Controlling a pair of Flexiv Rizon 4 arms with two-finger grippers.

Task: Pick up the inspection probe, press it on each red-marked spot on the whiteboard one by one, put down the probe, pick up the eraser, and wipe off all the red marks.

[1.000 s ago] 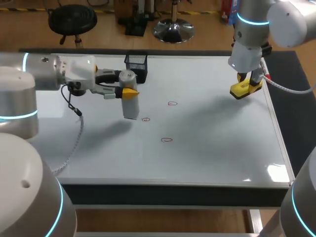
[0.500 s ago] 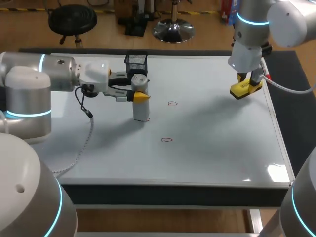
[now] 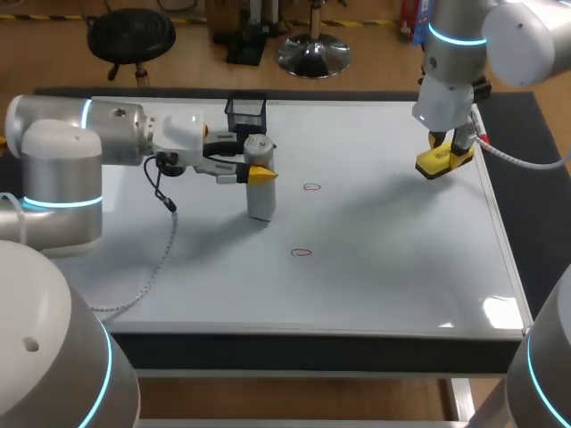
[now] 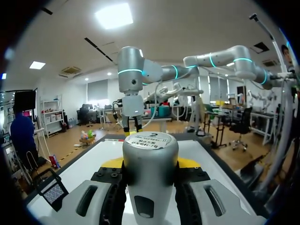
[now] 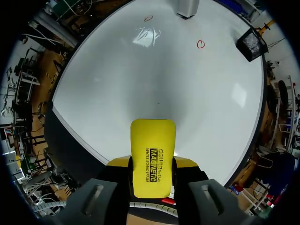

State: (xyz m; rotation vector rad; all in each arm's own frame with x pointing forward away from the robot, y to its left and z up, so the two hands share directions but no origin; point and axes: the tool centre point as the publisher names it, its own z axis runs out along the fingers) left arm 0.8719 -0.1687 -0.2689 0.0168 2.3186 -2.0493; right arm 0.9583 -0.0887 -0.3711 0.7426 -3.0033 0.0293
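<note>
My left gripper [image 3: 258,172] is shut on the grey cylindrical probe [image 3: 260,201], which stands upright with its lower end on the whiteboard [image 3: 401,259]. In the left wrist view the probe [image 4: 150,164] fills the gap between the yellow-tipped fingers [image 4: 111,162]. Two red marks show, one [image 3: 310,187] right of the probe and one [image 3: 302,252] nearer the front. Near the board's far right edge my right gripper [image 3: 443,161] is shut on the yellow eraser [image 5: 152,157] and hovers above the surface. Ahead of the eraser, both marks [image 5: 200,44] [image 5: 148,18] appear again in the right wrist view.
A black mesh pen holder [image 3: 246,114] stands at the board's far edge, just behind the left gripper. A cable [image 3: 152,259] hangs from the left wrist over the board's left part. The board's right edge [image 3: 500,241] runs close beside the right gripper.
My left arm has carried the probe rightwards onto the middle red mark, which is now hidden under it. The right arm and the eraser have stayed still.
</note>
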